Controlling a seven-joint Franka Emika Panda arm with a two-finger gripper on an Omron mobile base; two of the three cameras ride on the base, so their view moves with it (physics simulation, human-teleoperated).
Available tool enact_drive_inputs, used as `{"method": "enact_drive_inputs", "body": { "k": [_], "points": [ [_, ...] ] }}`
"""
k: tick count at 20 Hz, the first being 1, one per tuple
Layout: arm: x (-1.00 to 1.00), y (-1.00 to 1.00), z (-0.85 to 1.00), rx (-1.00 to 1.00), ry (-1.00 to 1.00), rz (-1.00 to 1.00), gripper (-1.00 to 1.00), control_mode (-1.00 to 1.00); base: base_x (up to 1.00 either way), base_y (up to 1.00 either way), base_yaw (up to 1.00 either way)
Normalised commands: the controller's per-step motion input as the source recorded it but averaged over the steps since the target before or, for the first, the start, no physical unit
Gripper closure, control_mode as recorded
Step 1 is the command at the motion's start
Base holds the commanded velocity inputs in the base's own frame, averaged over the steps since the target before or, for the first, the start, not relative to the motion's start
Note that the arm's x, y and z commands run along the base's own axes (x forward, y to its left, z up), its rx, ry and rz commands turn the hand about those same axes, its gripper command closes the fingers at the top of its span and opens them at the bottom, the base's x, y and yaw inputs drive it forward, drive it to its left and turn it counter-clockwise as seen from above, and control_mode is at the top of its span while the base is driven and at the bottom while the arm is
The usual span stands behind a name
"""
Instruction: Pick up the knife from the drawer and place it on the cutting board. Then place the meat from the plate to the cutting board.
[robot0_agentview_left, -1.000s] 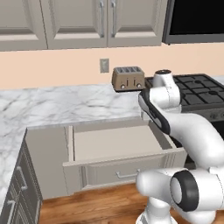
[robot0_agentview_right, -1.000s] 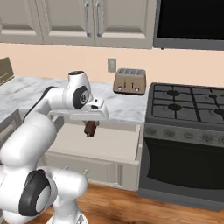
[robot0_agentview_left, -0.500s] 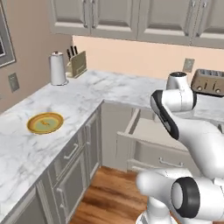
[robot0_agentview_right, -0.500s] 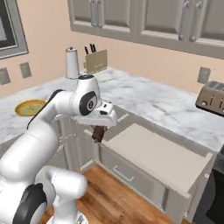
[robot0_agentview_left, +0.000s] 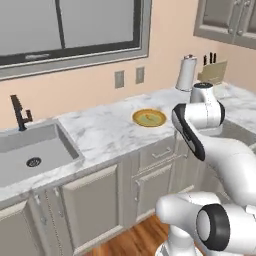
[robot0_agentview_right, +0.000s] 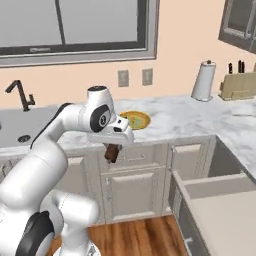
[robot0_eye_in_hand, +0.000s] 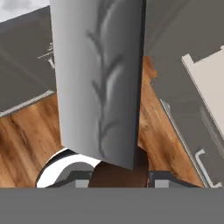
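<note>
End effector (robot0_agentview_right: 113, 148) clenched on the knife (robot0_eye_in_hand: 101, 83) by its dark handle, held out in front of the counter (robot0_agentview_right: 175, 120) edge, with the plate (robot0_agentview_right: 134, 120) just behind and the open drawer (robot0_agentview_right: 220, 200) well aside; transport step, judged next to need locating the cutting board.

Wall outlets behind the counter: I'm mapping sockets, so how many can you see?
2. One outlet sits on the peach wall just below the window, and a second outlet is right beside it, nearer the paper towel roll. Others may be out of frame.
</note>
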Motion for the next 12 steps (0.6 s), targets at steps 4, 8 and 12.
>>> {"method": "enact_drive_inputs", "body": {
  "k": [4, 8, 12],
  "points": [
    [0.0, 0.0, 0.0, 0.0, 0.0, 0.0, 1.0, 1.0, 0.0, 0.11, 1.0],
    [0.0, 0.0, 0.0, 0.0, 0.0, 0.0, 1.0, 1.0, -0.03, 0.66, 0.87],
    [0.0, 0.0, 0.0, 0.0, 0.0, 0.0, 1.0, 1.0, 0.11, 1.0, 0.44]
  ]
}}
